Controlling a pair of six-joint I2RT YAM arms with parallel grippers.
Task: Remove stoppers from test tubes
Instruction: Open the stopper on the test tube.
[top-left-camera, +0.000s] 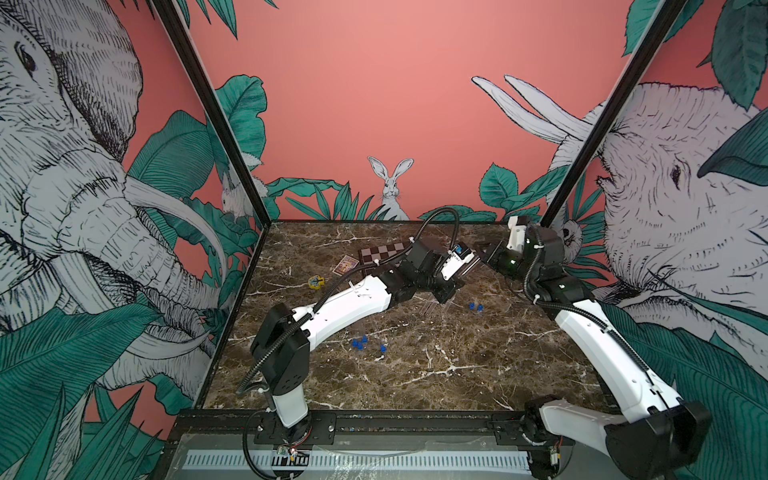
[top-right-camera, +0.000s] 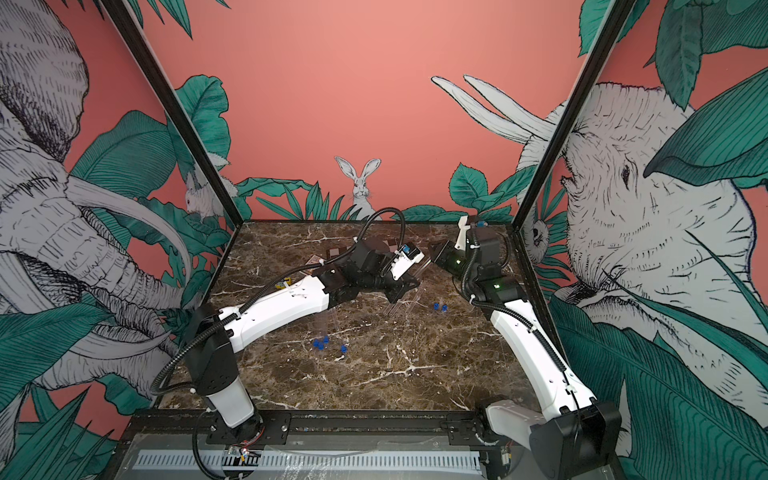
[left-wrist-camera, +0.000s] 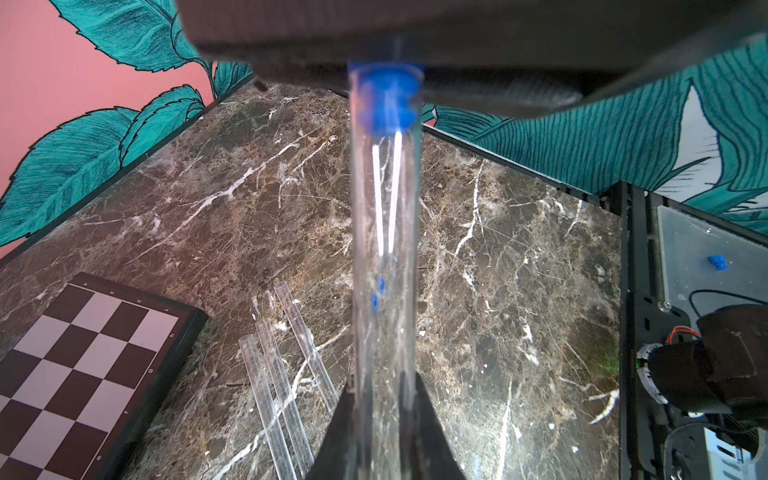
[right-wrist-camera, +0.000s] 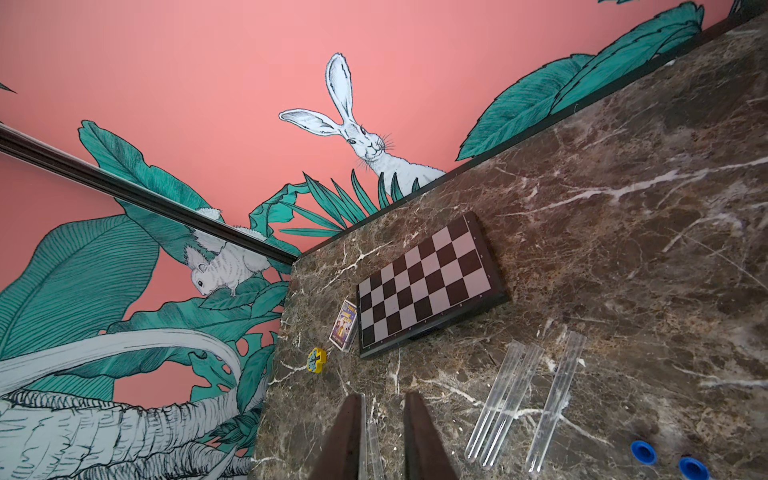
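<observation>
In a top view: brown marble tabletop (top-left-camera: 415, 374) open in front, walled on three sides; left gripper (top-left-camera: 468, 269) and right gripper (top-left-camera: 484, 251) tip to tip. Left wrist: clamped on a clear plastic test tube (left-wrist-camera: 382, 249), bright-blue stepped stopper (left-wrist-camera: 386, 99) plugged in its far end (blurred there). Right wrist: jaws narrowly parted; three empty clear tubes (right-wrist-camera: 494, 399), chequered chessboard (right-wrist-camera: 428, 282) beyond.
</observation>
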